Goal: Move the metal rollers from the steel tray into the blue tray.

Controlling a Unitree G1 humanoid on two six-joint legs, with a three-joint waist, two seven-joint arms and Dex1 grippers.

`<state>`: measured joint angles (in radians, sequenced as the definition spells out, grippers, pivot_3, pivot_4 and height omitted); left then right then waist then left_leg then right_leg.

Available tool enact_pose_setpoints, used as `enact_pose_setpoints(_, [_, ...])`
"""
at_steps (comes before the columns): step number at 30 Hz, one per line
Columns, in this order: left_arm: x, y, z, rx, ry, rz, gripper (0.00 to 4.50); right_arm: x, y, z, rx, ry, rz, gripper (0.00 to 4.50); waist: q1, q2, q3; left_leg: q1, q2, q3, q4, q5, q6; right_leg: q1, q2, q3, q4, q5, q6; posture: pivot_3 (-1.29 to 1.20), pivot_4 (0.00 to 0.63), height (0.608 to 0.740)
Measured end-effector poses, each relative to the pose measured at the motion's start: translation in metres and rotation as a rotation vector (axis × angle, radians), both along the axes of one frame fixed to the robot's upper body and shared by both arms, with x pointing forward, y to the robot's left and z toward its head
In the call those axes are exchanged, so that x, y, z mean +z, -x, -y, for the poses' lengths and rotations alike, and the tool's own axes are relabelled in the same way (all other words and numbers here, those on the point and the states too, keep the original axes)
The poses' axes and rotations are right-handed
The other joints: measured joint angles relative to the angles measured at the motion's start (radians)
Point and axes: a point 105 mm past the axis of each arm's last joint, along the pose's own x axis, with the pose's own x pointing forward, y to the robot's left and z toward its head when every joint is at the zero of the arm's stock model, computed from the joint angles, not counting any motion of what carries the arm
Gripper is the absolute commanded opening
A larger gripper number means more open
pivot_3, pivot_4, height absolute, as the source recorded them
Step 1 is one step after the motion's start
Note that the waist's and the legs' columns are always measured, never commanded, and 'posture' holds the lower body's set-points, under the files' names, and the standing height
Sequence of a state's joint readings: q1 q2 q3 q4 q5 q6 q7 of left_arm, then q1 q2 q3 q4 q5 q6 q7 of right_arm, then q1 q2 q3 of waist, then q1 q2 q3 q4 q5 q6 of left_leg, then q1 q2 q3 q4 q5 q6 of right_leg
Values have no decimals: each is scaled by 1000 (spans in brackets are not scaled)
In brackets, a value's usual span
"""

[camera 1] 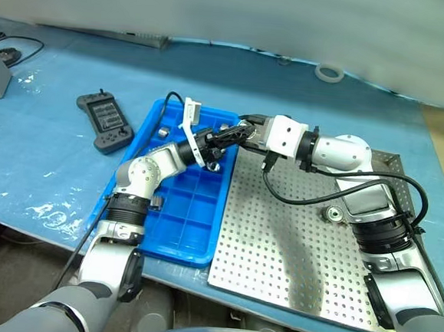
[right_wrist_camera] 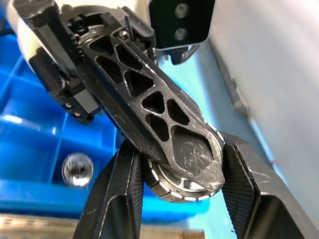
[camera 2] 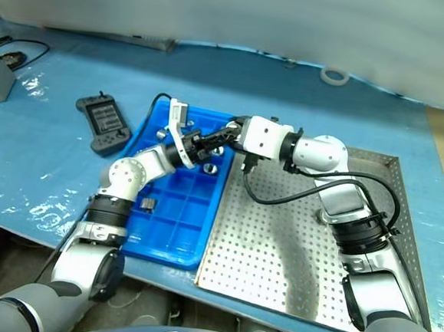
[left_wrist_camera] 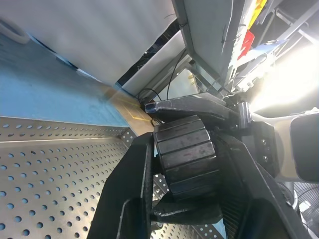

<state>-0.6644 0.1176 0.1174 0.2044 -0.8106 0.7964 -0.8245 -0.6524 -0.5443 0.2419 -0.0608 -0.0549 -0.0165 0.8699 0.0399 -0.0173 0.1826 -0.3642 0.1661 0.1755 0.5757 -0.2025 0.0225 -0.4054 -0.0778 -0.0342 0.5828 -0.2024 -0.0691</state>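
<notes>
while the head view shows both grippers meeting over the blue tray (camera 1: 171, 243) beside the steel tray (camera 1: 306, 265), one roller (camera 1: 332, 214) lies by the right arm. at the right wrist, the right gripper (right_wrist_camera: 182, 172) and the left gripper (right_wrist_camera: 187, 159) both clamp another roller (right_wrist_camera: 174, 185) above a compartment.

Readable text: I am finding none.
Handheld controller (camera 1: 105, 121) screen: I am making out no legible characters.

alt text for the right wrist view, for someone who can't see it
Both grippers meet on one metal roller: the right gripper has a black finger on each side of it, and a finger of the left gripper lies across its face. Below, another roller lies in a compartment of the blue tray.
</notes>
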Motion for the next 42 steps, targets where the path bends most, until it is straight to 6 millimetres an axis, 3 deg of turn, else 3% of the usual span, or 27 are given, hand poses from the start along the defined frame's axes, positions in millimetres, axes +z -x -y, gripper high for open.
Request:
enact_pose_setpoints(3, [5,7,-13,15,-24,40,1324,2,3,-7,33,-35,16,2779,0,0,0,0,0,0,0,0,0,0,0,0,0,0,0,-53,150,740])
enact_pose_setpoints(5, [4,6,-32,67,-44,43,1324,2,-3,1,-10,-52,-6,3457,0,0,0,1,0,0,0,0,-1,0,0,0,1,0,0,-53,150,740])
enact_pose_setpoints(8, [-10,8,-68,171,-90,0,1324,-11,-9,20,-92,-11,-79,3457,1,0,0,1,0,0,0,0,-1,1,0,0,0,0,0,-37,150,740])
enact_pose_setpoints(13, [-8,22,-83,182,-146,25,1324,-25,-6,19,-83,1,-140,3457,2,0,0,1,0,0,0,0,-1,1,0,1,0,0,0,-7,150,740])
enact_pose_setpoints(14, [-9,29,-90,181,-184,46,1324,-28,-5,19,-80,8,-146,3457,3,0,0,1,0,0,0,0,-2,1,1,0,0,0,0,-7,150,740])
enact_pose_setpoints(17, [-42,70,-110,88,-410,35,1324,-42,-4,30,-110,32,-189,3457,-5,-1,-1,6,0,1,-6,-2,-6,1,1,1,-2,-1,1,3,150,740])
enact_pose_setpoints(22, [-61,86,-103,-10,-462,-5,1324,-49,-5,26,-99,28,-200,3457,15,-1,-1,8,1,1,-8,1,-12,3,2,1,0,-1,2,6,150,740])
enact_pose_setpoints(33, [-96,72,-114,96,-505,-99,1324,-50,-5,29,-105,48,-172,3457,4,-2,-1,14,0,2,-11,1,-13,6,3,3,0,-1,2,-5,150,740])
enact_pose_setpoints(42, [-101,68,-97,71,-509,-94,1324,-54,-7,33,-123,63,-167,3457,3,-2,-2,15,0,2,-11,1,-13,6,3,4,0,-1,2,-26,150,740])
